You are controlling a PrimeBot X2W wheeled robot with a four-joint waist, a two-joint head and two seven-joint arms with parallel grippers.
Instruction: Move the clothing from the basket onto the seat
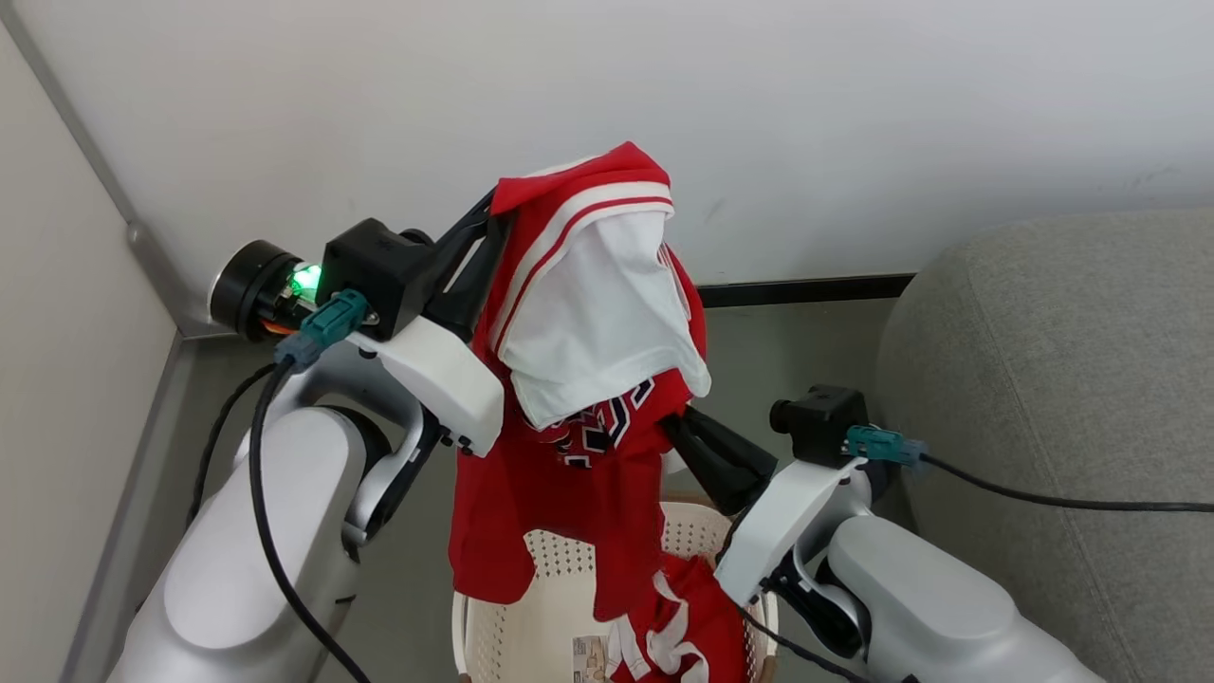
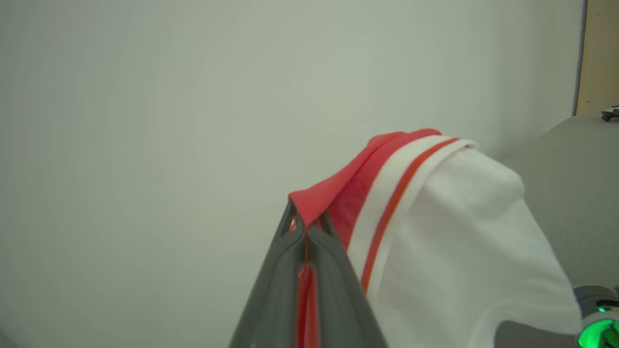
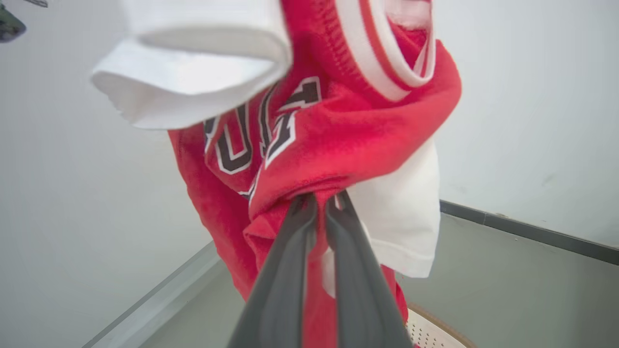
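Note:
A red garment (image 1: 579, 379) with white stripe trim, a white sleeve and black-and-white lettering hangs high above the basket (image 1: 560, 588). My left gripper (image 1: 493, 204) is shut on its top edge; in the left wrist view the fingers (image 2: 305, 227) pinch red fabric (image 2: 338, 193). Lower down, my right gripper (image 1: 675, 422) is shut on a fold of the same garment (image 3: 338, 140), right gripper (image 3: 321, 198) biting the red cloth. More red clothing (image 1: 673, 626) lies in the basket. The grey seat (image 1: 1062, 379) stands to the right.
A pale wall (image 1: 854, 114) rises close behind the garment, with a dark skirting strip (image 1: 806, 289) at the floor. Another wall (image 1: 57, 379) closes the left side. Black cables (image 1: 1043, 493) trail from both wrists. The basket's rim (image 3: 435, 324) shows at the right wrist view's bottom.

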